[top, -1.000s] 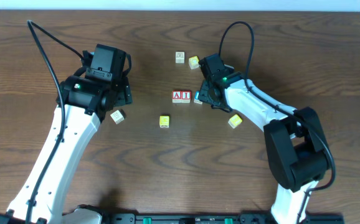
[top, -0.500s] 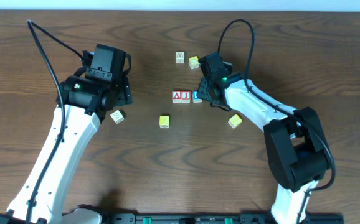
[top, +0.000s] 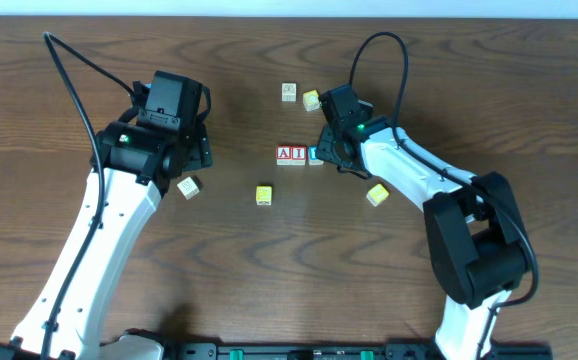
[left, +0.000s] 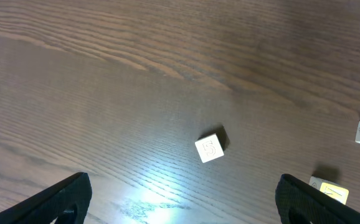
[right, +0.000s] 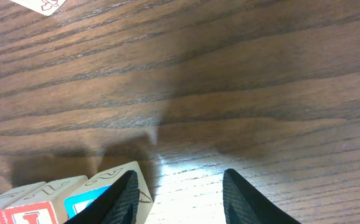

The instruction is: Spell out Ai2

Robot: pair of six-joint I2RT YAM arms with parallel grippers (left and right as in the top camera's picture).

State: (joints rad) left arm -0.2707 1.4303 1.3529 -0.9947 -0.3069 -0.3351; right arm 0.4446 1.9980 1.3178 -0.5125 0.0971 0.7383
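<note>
Red "A" and "I" blocks (top: 291, 154) stand side by side at mid-table, and they show at the lower left of the right wrist view (right: 18, 208). A blue-faced block (top: 315, 155) sits against the right side of the "I"; in the right wrist view (right: 102, 186) its top bears a "2"-like mark. My right gripper (top: 327, 151) is open and low over the table. Its left finger is over the blue block, and nothing lies between the fingers (right: 183, 199). My left gripper (top: 191, 155) is open and empty (left: 183, 211), above a white block (left: 210, 149).
The white block (top: 188, 186) lies beside the left arm. A yellow block (top: 263, 195) lies below the row, another yellow block (top: 377, 194) lies under the right arm. A white block (top: 288, 92) and a yellow block (top: 311, 99) lie behind the row.
My right gripper has shifted slightly left, and the blue block moved with it up against the "I" block. The left arm has not moved.
</note>
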